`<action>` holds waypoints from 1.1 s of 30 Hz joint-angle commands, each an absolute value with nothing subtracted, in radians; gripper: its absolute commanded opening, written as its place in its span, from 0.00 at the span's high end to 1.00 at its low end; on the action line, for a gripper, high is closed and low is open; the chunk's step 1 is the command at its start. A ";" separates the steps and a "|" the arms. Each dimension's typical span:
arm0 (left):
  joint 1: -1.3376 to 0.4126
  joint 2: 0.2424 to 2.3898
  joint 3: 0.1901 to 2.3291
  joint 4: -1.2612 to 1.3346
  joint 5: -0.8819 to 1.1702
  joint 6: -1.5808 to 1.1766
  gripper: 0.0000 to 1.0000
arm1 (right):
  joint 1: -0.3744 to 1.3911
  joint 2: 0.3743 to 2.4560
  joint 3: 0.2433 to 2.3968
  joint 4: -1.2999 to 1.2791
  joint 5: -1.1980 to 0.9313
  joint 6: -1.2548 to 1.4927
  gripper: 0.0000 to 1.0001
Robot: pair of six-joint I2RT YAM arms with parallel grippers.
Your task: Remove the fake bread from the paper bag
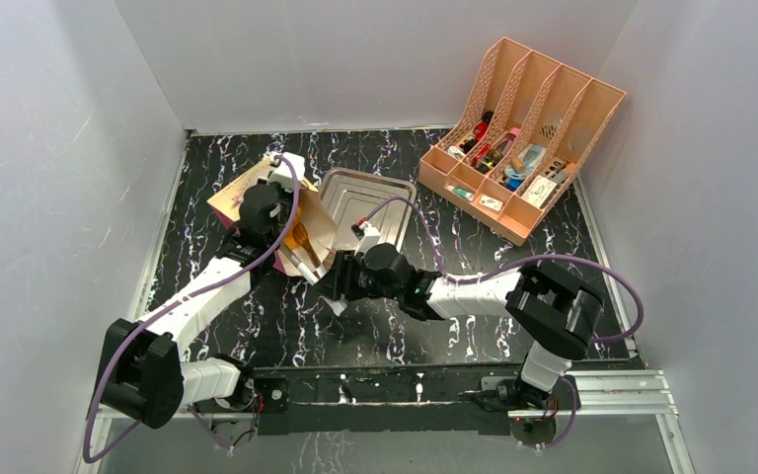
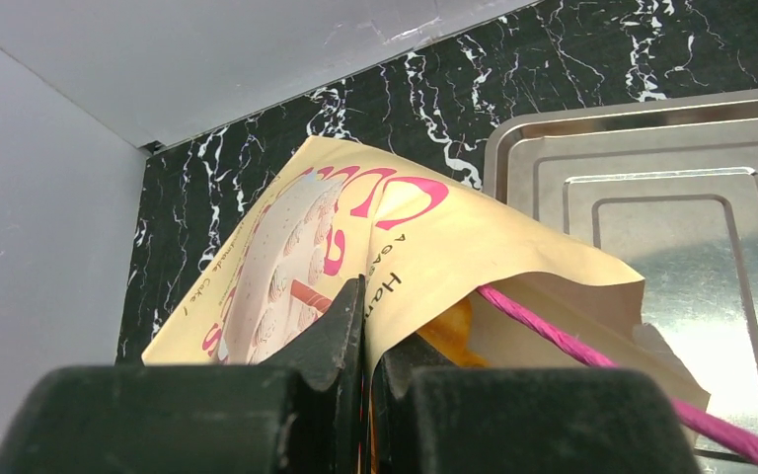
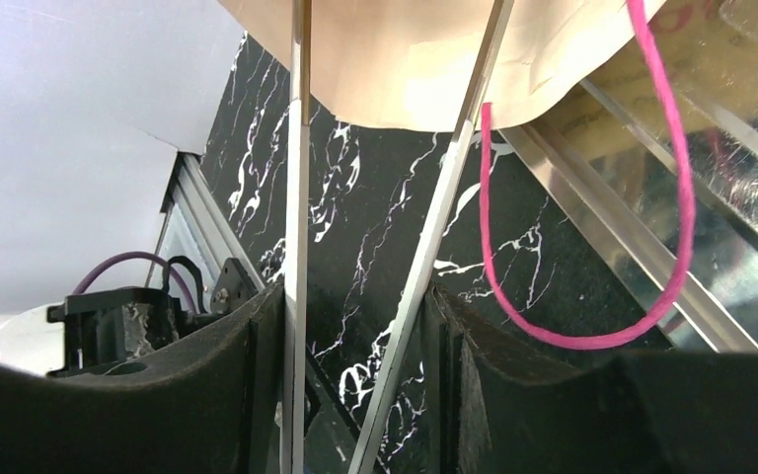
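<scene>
Cream paper with magenta lettering: the bag lies tipped over on the left half of the table, toward the back edge. Its open mouth is turned to the steel tray just beside it, and the lip of the mouth overlaps the tray's near left corner.

The left gripper has its fingers pressed together on the upper edge of the bag's mouth, pinching the paper and holding it up. Under that lifted edge a glossy orange bit of bread shows inside the bag. I cannot tell which piece it is.

A pink cord hangs in a loop from the mouth, over the table and the tray's rim.

The right gripper sits low near the middle of the table, pointing at the bag. It is closed partway on thin metal tongs, one blade against each pad. The blades reach past the bag's lip into the open mouth, where a brown tip still shows.

A peach rack stands in the back right corner, well apart from all this.
</scene>
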State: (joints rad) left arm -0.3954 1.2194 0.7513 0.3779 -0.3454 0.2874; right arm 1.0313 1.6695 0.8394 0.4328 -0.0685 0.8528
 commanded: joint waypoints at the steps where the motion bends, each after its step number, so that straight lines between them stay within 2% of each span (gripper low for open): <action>1: -0.420 1.203 0.743 0.368 -0.332 0.273 1.00 | 1.028 1.682 0.822 0.593 -0.020 0.820 0.72; 6: -0.471 1.218 0.721 0.383 -0.359 0.305 1.00 | 1.028 1.732 0.796 0.601 0.014 0.792 0.66; 19: -0.533 1.267 0.660 0.428 -0.414 0.348 1.00 | 1.028 1.886 0.789 0.609 0.058 0.732 0.63; 33: -0.567 1.284 0.657 0.433 -0.464 0.349 1.00 | 1.080 1.948 0.907 0.408 0.253 0.676 0.60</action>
